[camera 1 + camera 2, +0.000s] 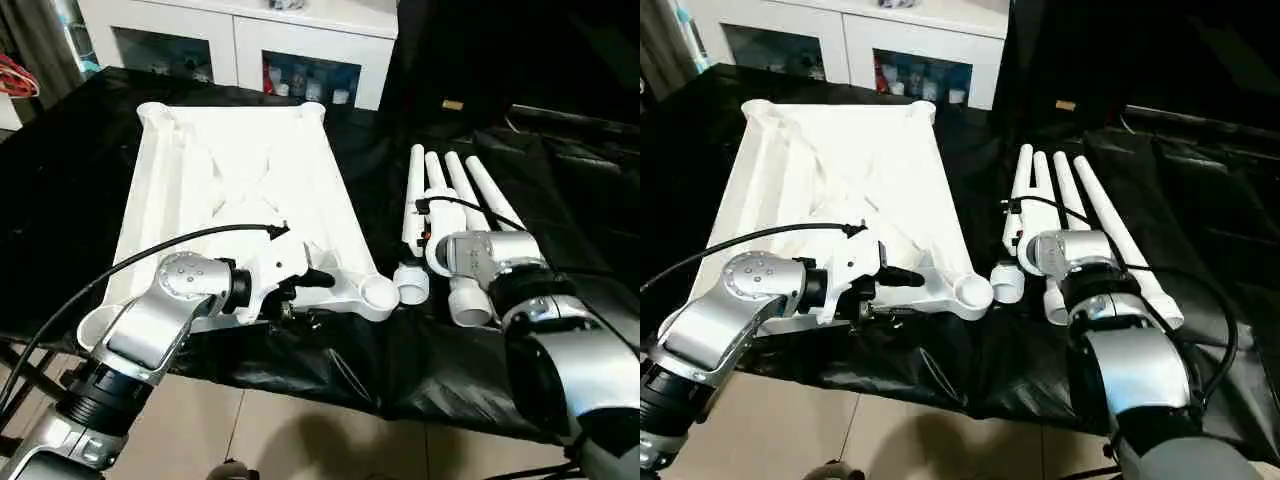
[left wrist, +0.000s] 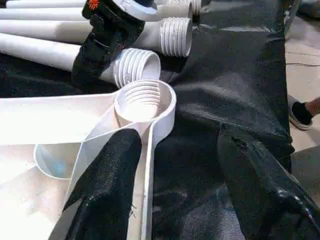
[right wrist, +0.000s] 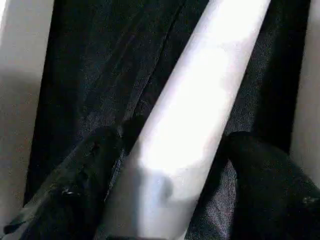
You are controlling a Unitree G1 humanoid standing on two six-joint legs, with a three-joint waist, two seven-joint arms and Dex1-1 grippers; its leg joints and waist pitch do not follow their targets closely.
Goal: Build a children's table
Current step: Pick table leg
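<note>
**Tabletop steadied at near corner, leg straddled for pickup**

The tabletop [image 1: 235, 190] lies upside down on the black-covered surface [image 1: 60, 200], ribbed underside up, so that its round corner sockets face upward and can receive the legs. It occupies the left half of the surface, with its near short edge at the surface's front edge.

The left gripper [image 1: 305, 285] rests at the tabletop's near right corner. In the left wrist view, one finger [image 2: 107, 190] lies over the white rim beside the threaded socket [image 2: 142, 102], and the other finger [image 2: 260, 175] stands well apart over the black cover. The jaws are about half open and have hold of nothing; whether the finger presses on the rim cannot be told. The position likely serves to steady the tabletop while a leg is fitted.

The four legs [image 1: 450, 200] lie side by side on the right half of the surface, threaded ends toward the front edge and just beside the near right socket, which keeps the carry short.

The right gripper [image 3: 175, 165] is lowered over one leg [image 3: 200, 105]. Its two fingers stand on either side of the tube, jaws about half open and not yet clamped. Whether the pads touch the tube cannot be told. The step in hand appears to be grasping this leg.
</note>
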